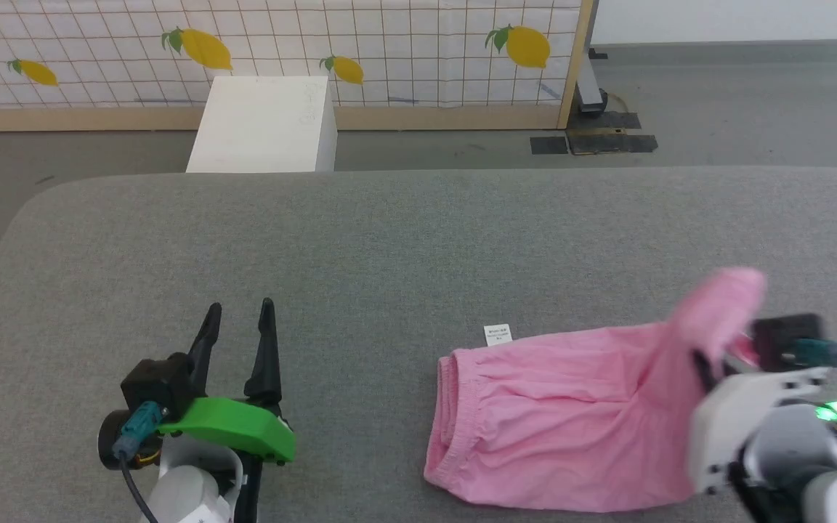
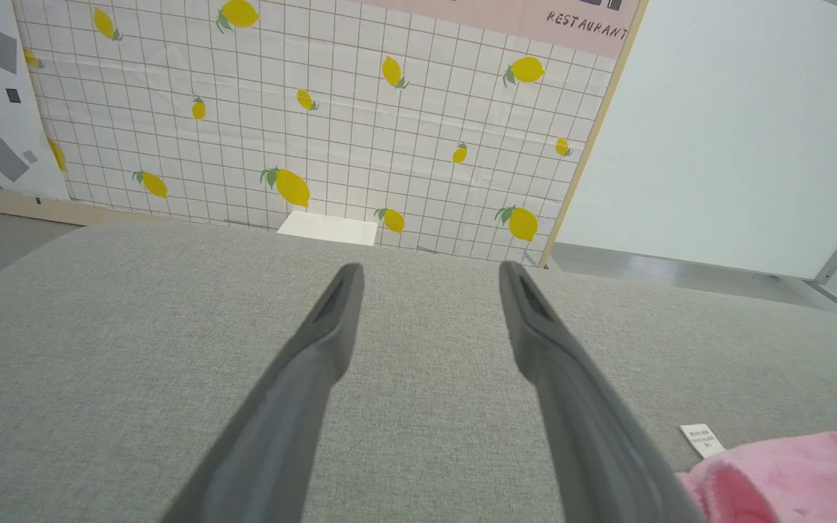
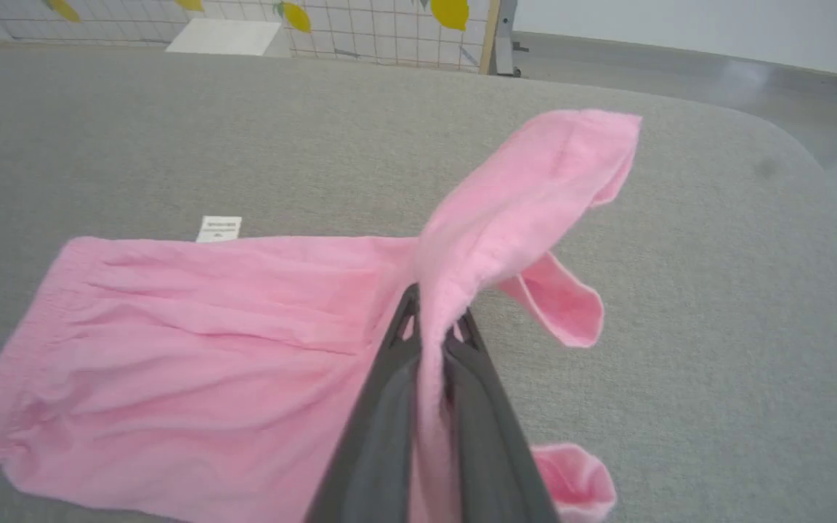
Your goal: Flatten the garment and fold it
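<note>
I judge I'm mid-folding: my right claw [image 3: 434,309] pinches a lifted leg of the pink shorts [image 1: 571,414], the rest lying on the grey bench [image 1: 389,247] to its left, while my left claw [image 1: 237,327] hangs spread, so next I'd lay that leg over, gently.

On surface [image 1: 389,247]: garment [image 1: 556,421] right; left hand [image 1: 240,305] well apart, left; box [image 1: 262,123] behind surface.
</note>
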`<state>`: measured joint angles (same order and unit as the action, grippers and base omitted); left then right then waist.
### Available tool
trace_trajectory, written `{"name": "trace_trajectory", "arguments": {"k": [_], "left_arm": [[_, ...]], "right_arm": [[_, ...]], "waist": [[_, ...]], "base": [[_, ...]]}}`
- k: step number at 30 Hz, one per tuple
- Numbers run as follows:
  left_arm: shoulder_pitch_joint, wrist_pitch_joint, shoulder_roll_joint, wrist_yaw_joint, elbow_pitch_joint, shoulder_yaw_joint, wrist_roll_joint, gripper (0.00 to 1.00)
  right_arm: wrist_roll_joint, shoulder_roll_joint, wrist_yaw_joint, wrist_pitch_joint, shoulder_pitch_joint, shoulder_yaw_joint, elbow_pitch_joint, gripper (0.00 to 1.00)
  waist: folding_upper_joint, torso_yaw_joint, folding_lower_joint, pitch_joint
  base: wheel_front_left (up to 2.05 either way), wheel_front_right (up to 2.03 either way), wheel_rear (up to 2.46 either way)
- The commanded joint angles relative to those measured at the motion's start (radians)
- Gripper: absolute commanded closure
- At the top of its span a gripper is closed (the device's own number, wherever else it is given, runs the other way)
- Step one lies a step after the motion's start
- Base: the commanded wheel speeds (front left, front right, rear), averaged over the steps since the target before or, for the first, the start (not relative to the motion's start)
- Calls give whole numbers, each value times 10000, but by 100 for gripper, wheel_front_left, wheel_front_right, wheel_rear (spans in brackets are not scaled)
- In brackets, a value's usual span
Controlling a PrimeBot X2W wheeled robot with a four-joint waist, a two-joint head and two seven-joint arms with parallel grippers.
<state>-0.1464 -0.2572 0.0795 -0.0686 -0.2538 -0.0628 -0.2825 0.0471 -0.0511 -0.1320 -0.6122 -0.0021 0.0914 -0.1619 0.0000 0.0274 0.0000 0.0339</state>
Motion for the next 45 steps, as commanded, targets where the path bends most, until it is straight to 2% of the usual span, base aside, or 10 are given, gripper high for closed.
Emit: {"name": "trace_trajectory", "arguments": {"k": [1, 7, 17, 18, 19, 25, 30, 37, 41, 45], "left_arm": [[92, -45, -66, -40, -35, 10, 47, 0], [6, -45, -127, -136, -153, -45, 68, 0], [-134, -45, -212, -253, -356, -170, 50, 0], [-146, -45, -217, -258, -370, -163, 51, 0], [-153, -45, -221, -262, -380, -157, 52, 0], [-135, -45, -241, -282, -416, -46, 73, 0], [-87, -45, -252, -264, -412, 48, 110, 0], [-52, -45, -265, -273, -325, 123, 142, 0], [-3, -45, -270, -275, -210, 192, 159, 0], [11, -45, -275, -272, -62, 253, 185, 0]], "right_arm": [[45, 9, 13, -193, 47, -528, -313, 100], [198, -81, 13, -977, -596, -3304, -320, 100], [919, -49, 13, -1206, -1939, -5470, 2449, 96], [1034, -45, 13, -1168, -2058, -5617, 2641, 63], [1118, -42, 13, -1063, -2157, -5702, 2748, 0], [1686, -73, 13, 353, -2858, -6237, 2844, 0], [2192, -150, 13, 1790, -3130, -5921, 2515, 0], [2350, -31, 13, 3180, -2146, -3186, 1468, 0], [2966, 2, 13, 3446, -1141, -1381, 1175, 0], [3090, 5, 13, 3348, -409, -345, 1382, 0]], "waist": [[0, 30, 0, -8], [0, 225, 0, 56], [0, 717, 0, 296], [0, 758, 0, 321], [0, 782, 0, 339], [0, 795, 0, 368], [0, 661, 0, 264], [0, 431, 0, 86], [0, 316, 0, 38], [0, 228, 0, 87]], "base": [[0, 0, 0], [0, 0, 0], [0, 0, 0], [0, 0, 0], [0, 0, 0], [0, 0, 0], [0, 0, 0], [0, 0, 0], [0, 0, 0], [0, 0, 0]]}}
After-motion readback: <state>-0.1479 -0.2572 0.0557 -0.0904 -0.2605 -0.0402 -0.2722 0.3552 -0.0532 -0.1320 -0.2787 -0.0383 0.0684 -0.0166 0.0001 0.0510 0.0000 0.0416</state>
